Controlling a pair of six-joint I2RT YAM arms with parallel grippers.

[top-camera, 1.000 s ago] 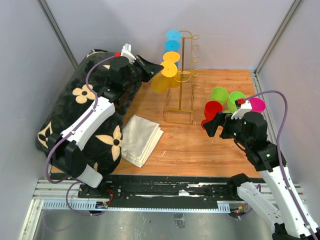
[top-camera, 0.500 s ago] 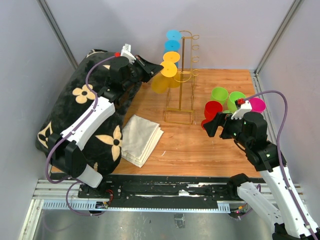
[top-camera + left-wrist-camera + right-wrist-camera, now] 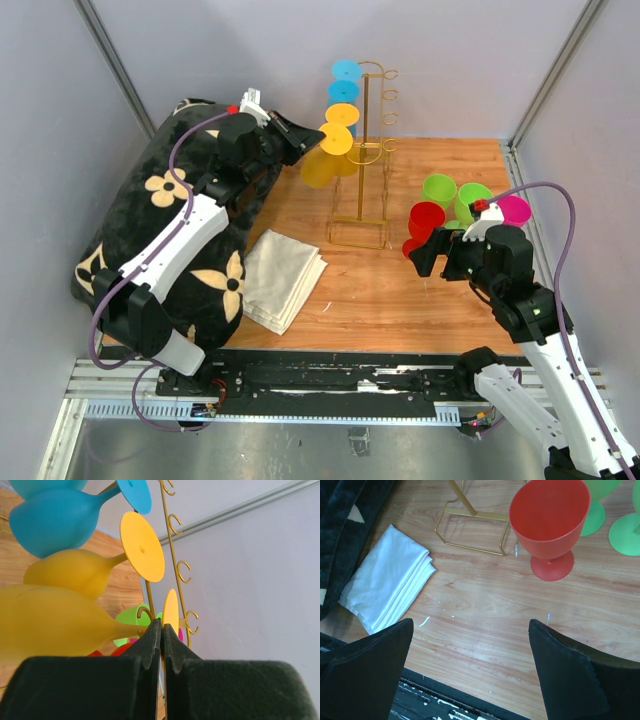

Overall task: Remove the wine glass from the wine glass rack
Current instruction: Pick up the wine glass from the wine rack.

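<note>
**Pinching a yellow wine glass [image 3: 45, 620] at the wine glass rack [image 3: 172, 555]**

On the edge of the glass's round flat foot, the tightly closed left gripper [image 3: 161, 630]. Hangs on its side as the lowest of a column down the left of the rack, at the far middle of the table [image 3: 485, 605]. Looks frosted, see-through yellow all over: wide rounded bowl drooping toward the near left, foot turned edge-on right beside the gold pole. Cannot tell whether the stem sits inside its ring or just clear of it. Above it, a second yellow glass [image 3: 75, 572] and two blue glasses [image 3: 55, 522], stems pointing at the pole the same way. Small C-shaped hooks [image 3: 184, 572] down the pole's right side.

Over bare wood at the near right, the wide-open right gripper [image 3: 470, 625], holding nothing. Just beyond its fingers, a red glass [image 3: 549, 520] standing upright, with green glasses [image 3: 440, 188] and a pink one [image 3: 515, 208] farther back. Folded white cloth [image 3: 387, 577] left of the rack's wire base, just beside a black flowered cushion [image 3: 150, 200].
</note>
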